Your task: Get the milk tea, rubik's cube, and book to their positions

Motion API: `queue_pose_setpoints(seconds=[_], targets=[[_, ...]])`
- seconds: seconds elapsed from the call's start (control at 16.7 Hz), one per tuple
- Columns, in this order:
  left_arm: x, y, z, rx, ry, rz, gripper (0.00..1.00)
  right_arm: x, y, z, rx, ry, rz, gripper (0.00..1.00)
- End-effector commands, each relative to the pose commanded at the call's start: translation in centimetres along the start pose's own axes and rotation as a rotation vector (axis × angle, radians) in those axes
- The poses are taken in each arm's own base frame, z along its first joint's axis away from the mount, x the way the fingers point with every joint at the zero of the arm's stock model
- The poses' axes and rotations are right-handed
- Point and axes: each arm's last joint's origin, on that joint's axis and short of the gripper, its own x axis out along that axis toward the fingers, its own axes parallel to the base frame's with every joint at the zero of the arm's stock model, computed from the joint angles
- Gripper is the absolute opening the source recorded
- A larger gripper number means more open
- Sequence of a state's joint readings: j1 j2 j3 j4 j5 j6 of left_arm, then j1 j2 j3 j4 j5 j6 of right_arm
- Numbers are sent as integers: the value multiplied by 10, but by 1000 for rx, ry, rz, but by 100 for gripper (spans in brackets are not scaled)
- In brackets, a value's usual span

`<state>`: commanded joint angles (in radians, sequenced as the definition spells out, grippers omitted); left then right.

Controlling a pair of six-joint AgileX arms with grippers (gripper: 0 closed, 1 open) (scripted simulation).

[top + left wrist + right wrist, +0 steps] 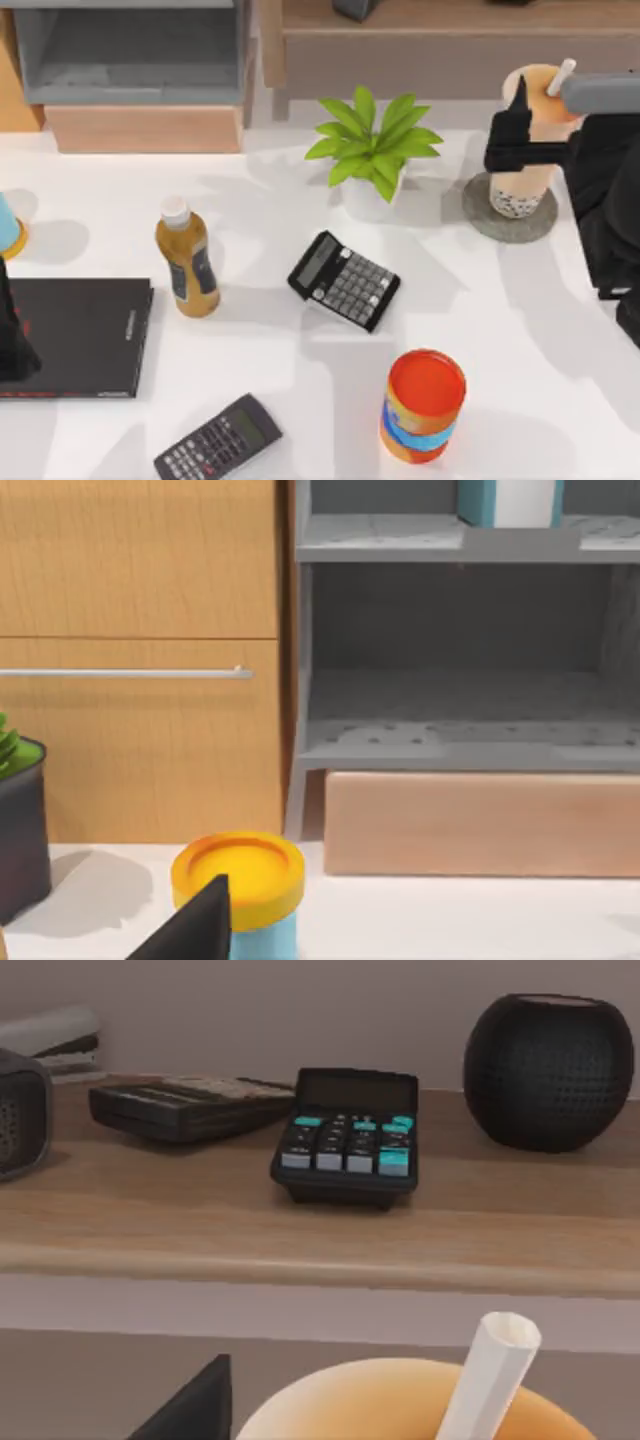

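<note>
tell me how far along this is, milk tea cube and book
Looks done: the milk tea stands on the grey coaster. In hand: the right tool is at the cup. Left: a teal-and-white book sits on the shelf; its final spot is unclear.

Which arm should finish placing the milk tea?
Right. Its gripper is already at the milk tea on the coaster; the left arm sits at the far left edge.

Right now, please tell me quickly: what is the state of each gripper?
Left gripper: at the table's left edge over the black book; fingers cannot be told.
Right gripper: open around the milk tea.
</note>
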<state>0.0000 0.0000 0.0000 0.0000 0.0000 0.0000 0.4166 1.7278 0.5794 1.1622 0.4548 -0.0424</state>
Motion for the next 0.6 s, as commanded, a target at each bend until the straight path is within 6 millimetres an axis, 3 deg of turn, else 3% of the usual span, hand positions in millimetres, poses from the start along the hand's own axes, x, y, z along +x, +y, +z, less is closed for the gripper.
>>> queue_pose_setpoints(seconds=[0.36,0.6], targets=[[0,0,0,0,0,0,100,22,-40,57,-188,103,1,100],[0,0,0,0,0,0,100,12,-85,74,-332,392,18,100]])
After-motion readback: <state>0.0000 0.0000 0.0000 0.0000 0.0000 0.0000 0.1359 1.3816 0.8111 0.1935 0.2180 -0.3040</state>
